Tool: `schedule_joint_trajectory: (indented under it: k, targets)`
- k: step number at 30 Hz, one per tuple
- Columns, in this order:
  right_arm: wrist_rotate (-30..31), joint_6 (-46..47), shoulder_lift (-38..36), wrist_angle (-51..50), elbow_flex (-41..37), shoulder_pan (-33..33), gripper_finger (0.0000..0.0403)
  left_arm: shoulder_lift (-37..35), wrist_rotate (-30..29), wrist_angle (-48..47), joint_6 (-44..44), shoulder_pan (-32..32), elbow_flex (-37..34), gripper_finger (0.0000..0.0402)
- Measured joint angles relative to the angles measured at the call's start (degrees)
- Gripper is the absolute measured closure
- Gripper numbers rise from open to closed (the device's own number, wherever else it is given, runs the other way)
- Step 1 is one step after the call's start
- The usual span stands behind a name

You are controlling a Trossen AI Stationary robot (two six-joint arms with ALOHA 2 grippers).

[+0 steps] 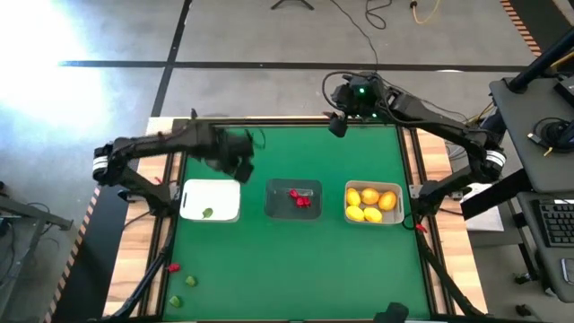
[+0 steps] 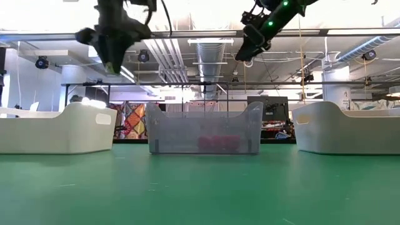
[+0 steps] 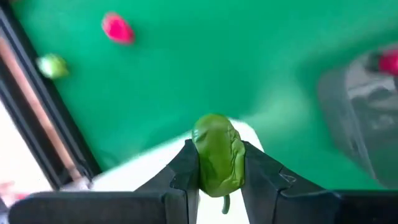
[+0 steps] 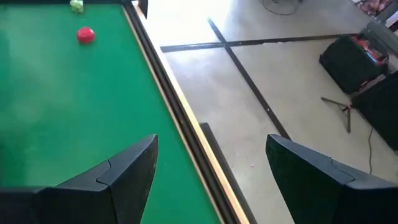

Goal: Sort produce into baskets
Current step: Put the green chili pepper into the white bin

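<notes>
A lab or workshop is indicated: bare concrete floor, exposed ceiling ducts, a keyboard nearby.

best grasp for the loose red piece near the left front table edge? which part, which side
Take the red piece across its middle, from straight above. It looks small and rounded, lying on the green mat with open mat around it; the nearest green pieces sit apart. The table rail runs close beside it, so set the fingers parallel to that rail.

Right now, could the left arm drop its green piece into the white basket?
Probably yes. The left gripper holds the green piece up near the white basket, which is open on top, and nothing blocks the way.
</notes>
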Motion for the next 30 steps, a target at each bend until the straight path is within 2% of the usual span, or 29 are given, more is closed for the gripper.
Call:
schedule_joint_trajectory:
  k: [3,7,13,15,19,24,30]
  targets:
    - [0.0,0.1,1.3,0.7,0.7,0.0,0.0110,-0.3,1.9,0.0,-5.9,-5.1,-3.5,0.0332]
    - [0.0,0.9,1.7,0.4,0.7,0.0,0.0110,0.5,5.2,0.4,-6.0,-8.2,-9.0,0.0331]
    - [0.4,1.9,0.8,0.4,0.7,0.0,0.0110,0.5,9.1,2.6,-5.5,-8.7,-17.4,0.0331]
    - [0.4,3.8,0.3,0.5,0.7,0.0,0.0110,0.3,12.1,5.3,-3.3,-8.7,-20.7,0.0331]
    - [0.4,7.4,-0.3,0.5,0.8,0.2,0.0110,0.3,13.0,11.6,-1.3,-9.1,-27.7,0.0328]
    - [0.4,10.9,-1.4,0.4,1.2,0.2,0.0110,0.3,12.1,13.3,0.0,-9.1,-34.0,0.0302]
    - [0.3,11.4,-1.4,0.4,4.4,0.2,0.0110,0.2,11.4,15.0,9.6,-9.1,-37.0,0.0248]
